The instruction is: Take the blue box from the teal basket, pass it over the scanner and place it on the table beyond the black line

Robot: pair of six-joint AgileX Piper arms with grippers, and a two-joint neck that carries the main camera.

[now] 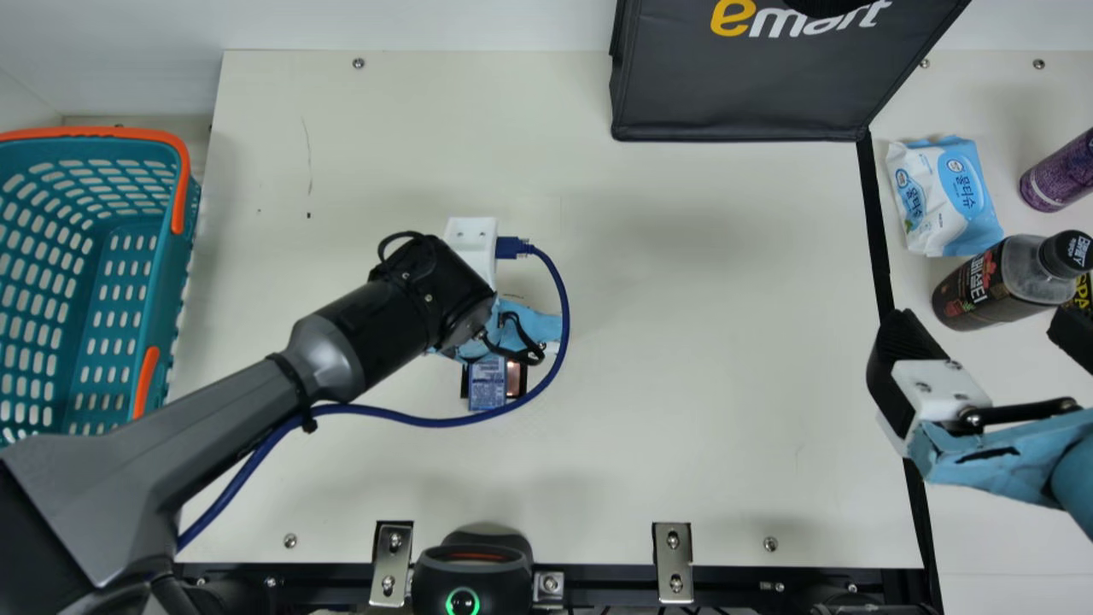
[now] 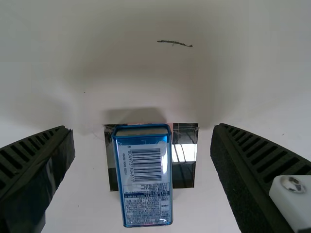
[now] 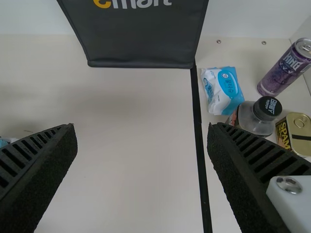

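Blue box (image 2: 146,194) sits at the dark square patch (image 2: 183,177), between the spread fingers of the left gripper (image 2: 143,129) and untouched, right gripper (image 3: 142,128) also released and empty; likely light, stiff, slick carton, so pinch long sides mid-body, moderate force, no crushing.

The glossy blue box (image 2: 146,179), barcode showing, partly covers a dark patch (image 2: 185,167) on the table (image 1: 683,359).

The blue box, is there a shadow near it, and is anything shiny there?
Left wrist view: a soft shadow lies on the table at one end of the blue box, and white glare shines on the dark patch by it. Main view: that patch has a pinkish glint.
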